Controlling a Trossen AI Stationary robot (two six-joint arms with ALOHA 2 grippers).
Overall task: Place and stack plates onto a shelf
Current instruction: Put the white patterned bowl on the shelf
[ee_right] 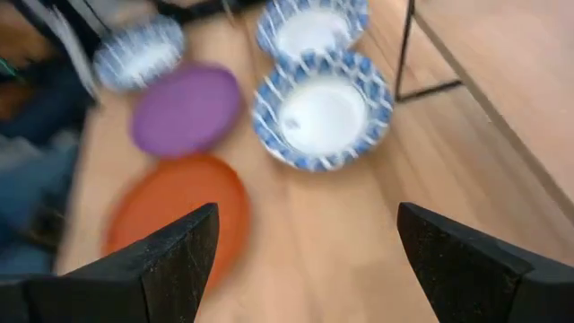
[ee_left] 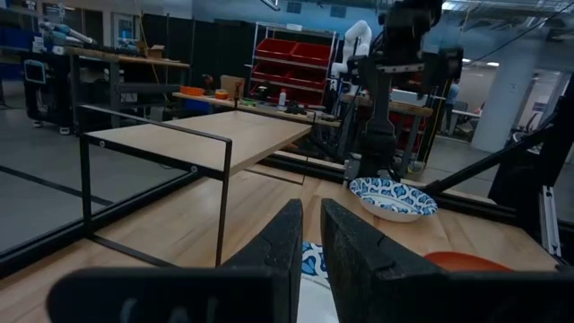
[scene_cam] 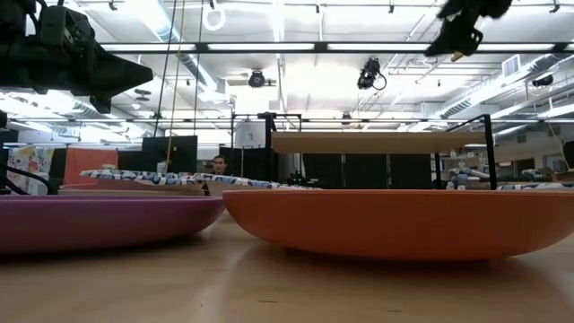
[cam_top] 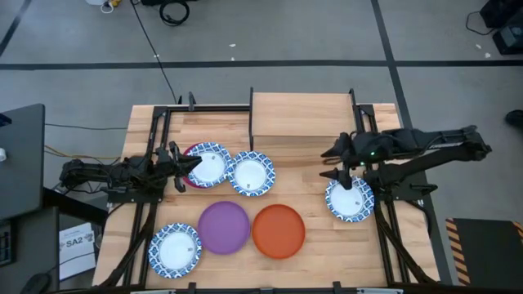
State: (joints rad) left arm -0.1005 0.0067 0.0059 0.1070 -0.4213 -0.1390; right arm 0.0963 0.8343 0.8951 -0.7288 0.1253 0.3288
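Four white plates with blue rims lie on the table: one [cam_top: 207,164] rests on the magenta plate [cam_top: 189,180], one [cam_top: 252,173] lies beside it, one [cam_top: 175,249] at the near left, one [cam_top: 350,199] at the right. The purple plate [cam_top: 223,226] and the orange plate [cam_top: 278,231] lie near the front. The shelf [cam_top: 302,114] stands at the far middle with nothing on it. My left gripper [cam_top: 186,166] is shut and empty, raised over the left rim of the stacked plate. My right gripper [cam_top: 333,162] is open and empty, raised between the shelf and the right plate.
The shelf's thin black legs [ee_left: 223,211] stand on the table near the plates. Black frame rails [cam_top: 155,139] run along both sides of the table. Bare wood [cam_top: 302,175] lies between the middle plates and the right plate.
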